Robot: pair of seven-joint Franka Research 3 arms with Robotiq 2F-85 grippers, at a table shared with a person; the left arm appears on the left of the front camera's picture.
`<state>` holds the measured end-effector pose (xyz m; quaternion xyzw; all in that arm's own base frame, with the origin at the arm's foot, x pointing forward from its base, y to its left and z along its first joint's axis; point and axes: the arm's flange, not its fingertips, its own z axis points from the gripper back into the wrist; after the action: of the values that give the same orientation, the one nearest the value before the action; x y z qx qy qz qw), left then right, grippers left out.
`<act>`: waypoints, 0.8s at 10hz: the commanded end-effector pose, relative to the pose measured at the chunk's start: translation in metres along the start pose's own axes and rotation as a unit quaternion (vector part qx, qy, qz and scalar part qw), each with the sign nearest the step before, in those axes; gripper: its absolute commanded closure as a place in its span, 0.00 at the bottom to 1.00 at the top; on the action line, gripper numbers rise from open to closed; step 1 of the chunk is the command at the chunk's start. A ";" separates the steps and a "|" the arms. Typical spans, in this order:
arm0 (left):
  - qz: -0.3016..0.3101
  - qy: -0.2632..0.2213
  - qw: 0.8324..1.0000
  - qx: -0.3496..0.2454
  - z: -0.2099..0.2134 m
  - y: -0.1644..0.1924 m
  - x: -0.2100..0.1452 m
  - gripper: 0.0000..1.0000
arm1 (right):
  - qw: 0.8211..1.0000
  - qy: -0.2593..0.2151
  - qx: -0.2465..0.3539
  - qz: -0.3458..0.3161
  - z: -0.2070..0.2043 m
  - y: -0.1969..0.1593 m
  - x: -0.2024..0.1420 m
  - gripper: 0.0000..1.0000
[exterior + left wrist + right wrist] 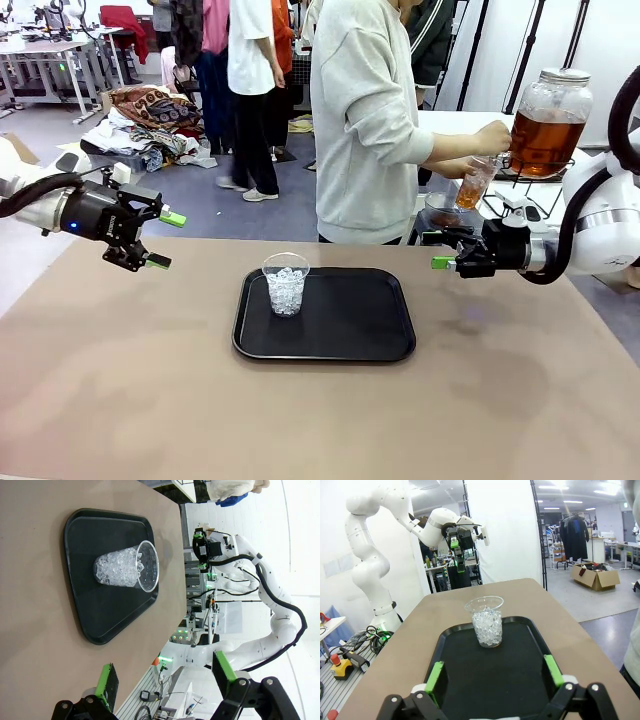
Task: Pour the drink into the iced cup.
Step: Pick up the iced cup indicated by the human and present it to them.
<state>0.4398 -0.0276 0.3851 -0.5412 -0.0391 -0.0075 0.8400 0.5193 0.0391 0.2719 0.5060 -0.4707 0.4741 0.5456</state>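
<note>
While the person at the far side holds a small clear cup under the tap of a glass jar (548,120), the drink (470,192) is off the table, up and to the right. In the front view it lies just beyond the right gripper (440,250), whose jaws stand wide apart with nothing between them. The left gripper (162,238), equally spread and empty, hangs well apart from it across the table (120,400). The small cup looks tilted, its long axis leaning, though the person's hand (493,137) covers its top, so I cannot say how full it is. The iced cup (286,283) stands upright on the left part of the black tray (330,355), between the two arms.

Seen from the left wrist, the iced cup (127,570) lies straight ahead of the parted green-padded fingers (107,680), and the right gripper (202,547) faces in from past the table's far edge.

From the right wrist, the iced cup (487,622) is centred ahead of the open fingers (551,670), mouth up, with the left gripper (460,552) beyond it. My judgement is that the right arm is the nearer one to take the drink.
</note>
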 end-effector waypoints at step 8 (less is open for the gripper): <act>-0.001 -0.001 1.000 -0.002 0.000 -0.001 -0.001 0.00 | 1.000 0.001 0.000 0.001 0.000 -0.001 0.002 0.00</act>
<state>0.4398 -0.0276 0.3851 -0.5412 -0.0391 -0.0075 0.8400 0.5193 0.0391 0.2719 0.5060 -0.4707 0.4741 0.5456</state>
